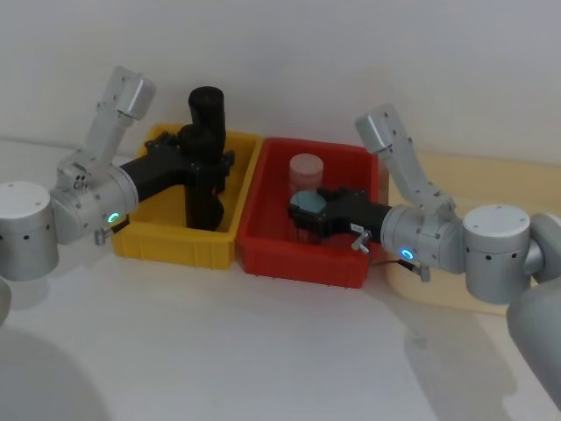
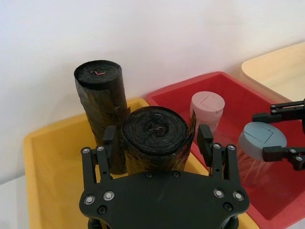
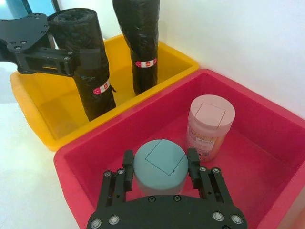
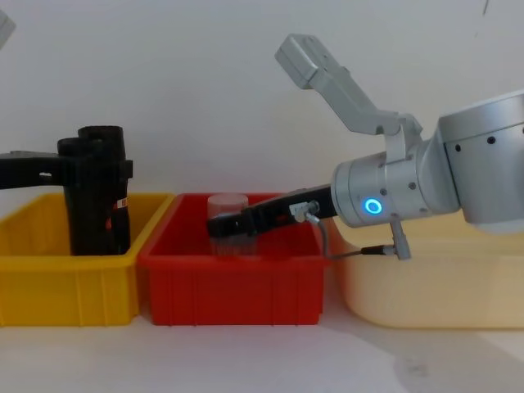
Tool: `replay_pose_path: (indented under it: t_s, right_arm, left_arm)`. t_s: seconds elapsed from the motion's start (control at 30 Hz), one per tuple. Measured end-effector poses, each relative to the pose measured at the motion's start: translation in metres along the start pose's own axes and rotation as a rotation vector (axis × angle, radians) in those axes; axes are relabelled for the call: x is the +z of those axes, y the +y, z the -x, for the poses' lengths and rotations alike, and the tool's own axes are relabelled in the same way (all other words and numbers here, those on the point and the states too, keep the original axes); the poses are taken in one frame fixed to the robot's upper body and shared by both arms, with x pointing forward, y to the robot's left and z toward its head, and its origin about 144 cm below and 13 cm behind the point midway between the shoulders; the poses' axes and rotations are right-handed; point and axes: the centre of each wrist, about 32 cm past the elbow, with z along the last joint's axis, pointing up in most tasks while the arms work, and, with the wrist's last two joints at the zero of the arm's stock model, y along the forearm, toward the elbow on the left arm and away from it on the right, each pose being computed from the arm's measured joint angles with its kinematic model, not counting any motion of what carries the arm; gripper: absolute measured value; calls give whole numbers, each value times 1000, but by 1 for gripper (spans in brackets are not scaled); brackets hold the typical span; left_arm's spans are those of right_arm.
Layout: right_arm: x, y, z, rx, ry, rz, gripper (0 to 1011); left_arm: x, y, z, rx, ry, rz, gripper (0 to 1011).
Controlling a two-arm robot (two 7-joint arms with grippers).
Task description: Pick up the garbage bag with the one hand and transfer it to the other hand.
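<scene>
Two black garbage bag rolls stand upright in the yellow bin (image 1: 175,246). My left gripper (image 1: 206,153) (image 2: 157,138), on the green-lit arm, is open around the nearer garbage bag (image 2: 155,131) (image 3: 90,71) just below its top; the roll's base is down at the bin floor. The second roll (image 2: 100,90) (image 3: 140,38) stands free behind it, near the wall. My right gripper (image 1: 302,210) (image 3: 160,162), on the blue-lit arm, is inside the red bin (image 1: 298,263), shut on a clear jar with a blue lid (image 3: 159,164) (image 2: 262,138).
A pink-lidded jar (image 3: 209,124) (image 1: 307,167) stands at the back of the red bin, close to my right gripper. A cream tray (image 4: 426,278) sits to the right of the red bin. White table stretches in front of the bins, and a white wall is right behind them.
</scene>
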Motion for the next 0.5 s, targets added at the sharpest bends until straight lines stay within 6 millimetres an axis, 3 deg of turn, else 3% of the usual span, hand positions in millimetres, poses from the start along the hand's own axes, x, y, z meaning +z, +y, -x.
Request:
replay_pose_path:
  t_s: [0.27,0.5]
  right_arm:
    - [0,0,0,1,-1,0,656]
    - [0,0,0,1,-1,-1,656]
  left_arm:
    - [0,0,0,0,0,0,910]
    - [0,0,0,0,0,0,711]
